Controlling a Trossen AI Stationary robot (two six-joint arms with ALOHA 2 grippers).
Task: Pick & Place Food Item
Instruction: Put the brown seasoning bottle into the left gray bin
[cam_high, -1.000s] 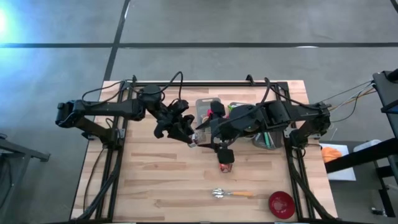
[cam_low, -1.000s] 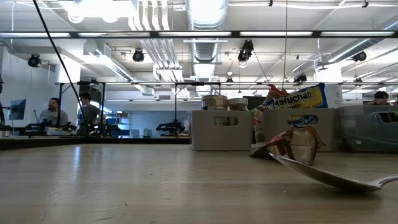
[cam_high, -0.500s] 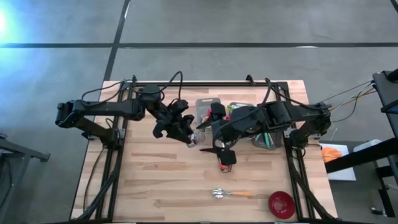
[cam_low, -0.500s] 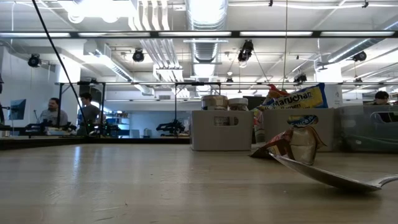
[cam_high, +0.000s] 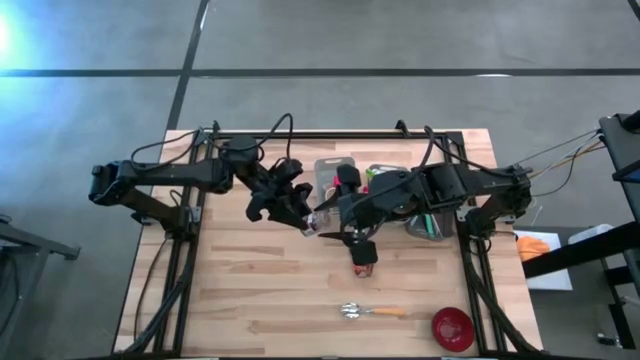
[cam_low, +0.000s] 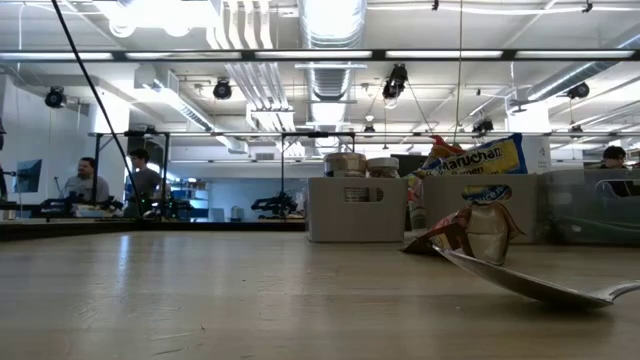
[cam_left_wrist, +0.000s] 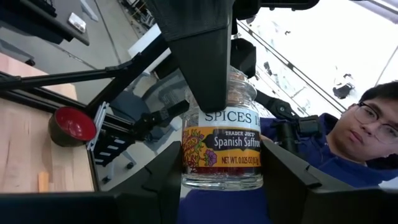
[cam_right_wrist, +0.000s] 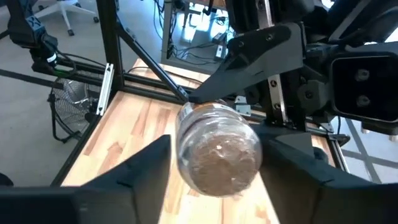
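Observation:
A small glass jar (cam_left_wrist: 221, 143) with a yellow "Spanish Saffron" label hangs high over the table's middle (cam_high: 314, 222). My left gripper (cam_high: 303, 218) is shut on its body. My right gripper (cam_high: 330, 222) meets it from the other side, its fingers around the jar's lid end (cam_right_wrist: 217, 155). One right finger (cam_left_wrist: 205, 62) covers the lid in the left wrist view. Neither gripper nor the jar shows in the low view. My left gripper pinches the jar's labelled glass body (cam_left_wrist: 186, 168) between its two fingers, which come level from the table's left. The jar is lifted clear of the table. My right gripper has its two fingers (cam_right_wrist: 273, 162) open around the jar's lid end (cam_right_wrist: 255, 149). It comes from the table's right, slanting down, along the jar's length.
A grey bin (cam_high: 335, 172) with food items stands at the back middle, and a Maruchan packet (cam_low: 480, 155) sticks out of the bin next to it. A pouch (cam_high: 362, 255) lies below the grippers. Near the front are an orange-handled utensil (cam_high: 370, 312) and a red bowl (cam_high: 452, 328). A person (cam_left_wrist: 354, 137) sits beyond the table.
My right gripper has drawn its fingers in slightly around the jar's lid end. The jar and my left gripper have stayed where they were.

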